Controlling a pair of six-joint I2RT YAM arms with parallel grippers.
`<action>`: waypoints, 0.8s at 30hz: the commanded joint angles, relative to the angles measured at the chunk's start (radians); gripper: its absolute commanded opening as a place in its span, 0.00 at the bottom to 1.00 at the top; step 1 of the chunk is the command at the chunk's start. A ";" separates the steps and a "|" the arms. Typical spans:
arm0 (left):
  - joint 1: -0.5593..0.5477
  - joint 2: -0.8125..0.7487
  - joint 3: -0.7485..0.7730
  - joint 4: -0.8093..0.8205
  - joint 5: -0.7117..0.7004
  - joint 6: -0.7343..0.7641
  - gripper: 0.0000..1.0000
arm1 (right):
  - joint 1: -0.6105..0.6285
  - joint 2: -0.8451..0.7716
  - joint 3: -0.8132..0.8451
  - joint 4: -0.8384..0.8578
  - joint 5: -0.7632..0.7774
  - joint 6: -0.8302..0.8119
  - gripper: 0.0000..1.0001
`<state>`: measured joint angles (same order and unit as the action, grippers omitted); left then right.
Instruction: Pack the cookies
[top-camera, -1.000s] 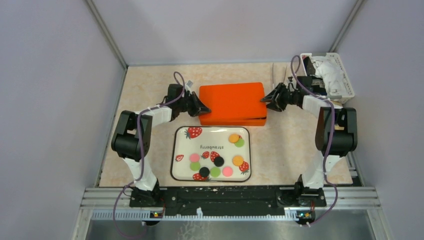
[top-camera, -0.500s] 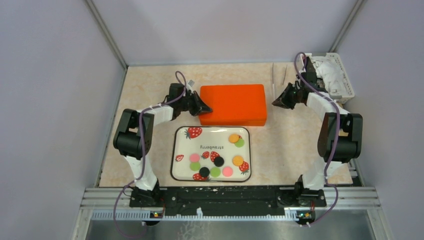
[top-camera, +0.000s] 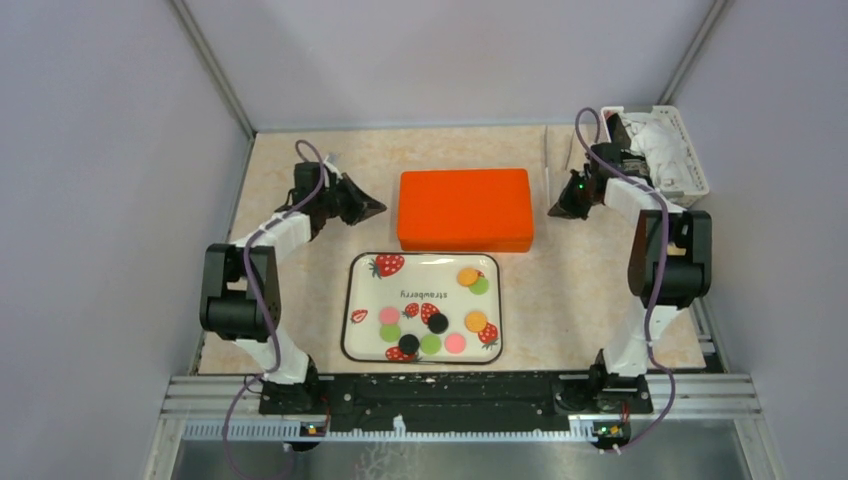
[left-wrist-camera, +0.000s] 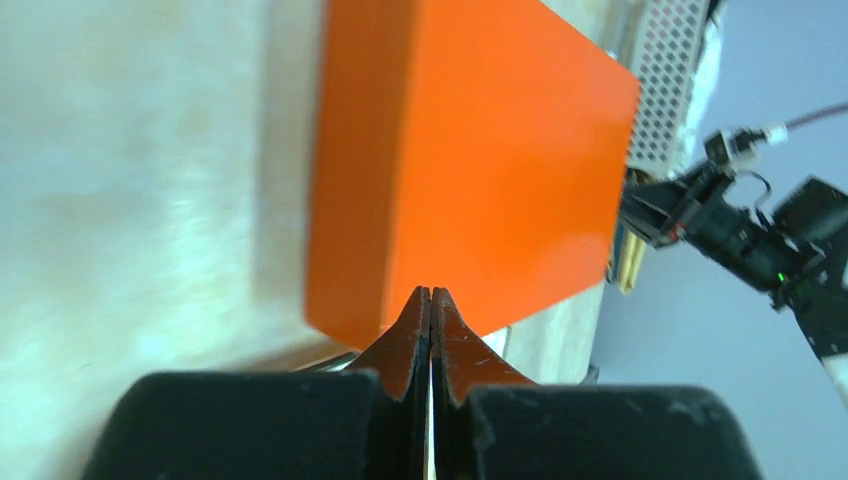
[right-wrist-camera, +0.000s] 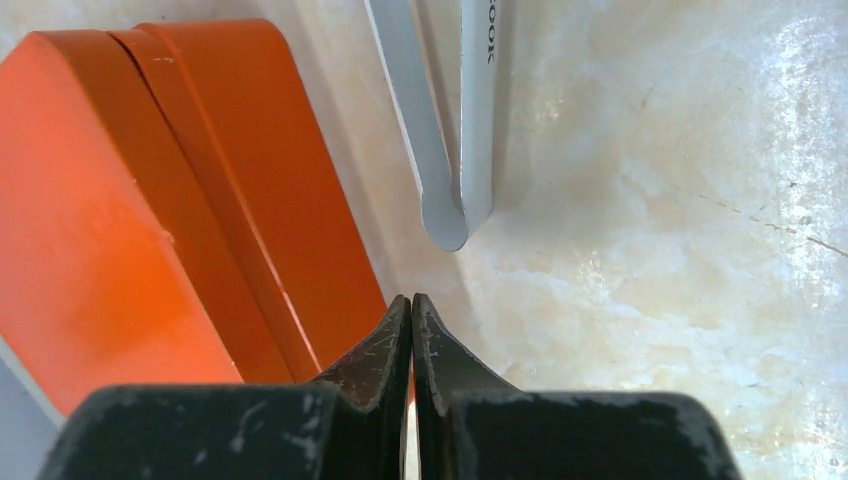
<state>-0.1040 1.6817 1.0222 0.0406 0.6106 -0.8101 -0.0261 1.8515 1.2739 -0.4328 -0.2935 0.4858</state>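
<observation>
Several cookies (top-camera: 437, 323), small orange, pink, green and black discs, lie on a white strawberry-print tray (top-camera: 360, 290) at the table's near middle. A closed orange box (top-camera: 465, 208) sits behind the tray; it also shows in the left wrist view (left-wrist-camera: 480, 160) and the right wrist view (right-wrist-camera: 130, 200). My left gripper (top-camera: 378, 209) is shut and empty, a short way left of the box. My right gripper (top-camera: 553, 211) is shut and empty, just right of the box. Neither touches the box.
Metal tongs (top-camera: 548, 160) lie on the table behind my right gripper, seen close in the right wrist view (right-wrist-camera: 455, 110). A white perforated basket (top-camera: 678, 150) with white paper inside stands at the back right. Grey walls enclose the table.
Both grippers have drawn back from the orange box's ends. The left arm has swung well to the left; the right gripper has moved right. The box now lies flat.
</observation>
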 joint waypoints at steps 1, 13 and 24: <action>0.036 -0.018 -0.065 -0.032 -0.100 0.022 0.00 | 0.020 0.032 0.054 -0.005 0.048 -0.035 0.00; -0.040 0.157 0.059 0.020 -0.095 0.047 0.00 | 0.157 0.144 0.164 -0.016 -0.002 -0.039 0.00; -0.057 0.148 0.057 -0.012 -0.083 0.062 0.00 | 0.250 0.176 0.256 -0.068 0.023 -0.039 0.00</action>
<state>-0.1310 1.8507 1.0660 0.0090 0.4473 -0.7494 0.1600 2.0350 1.4815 -0.4873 -0.2234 0.4252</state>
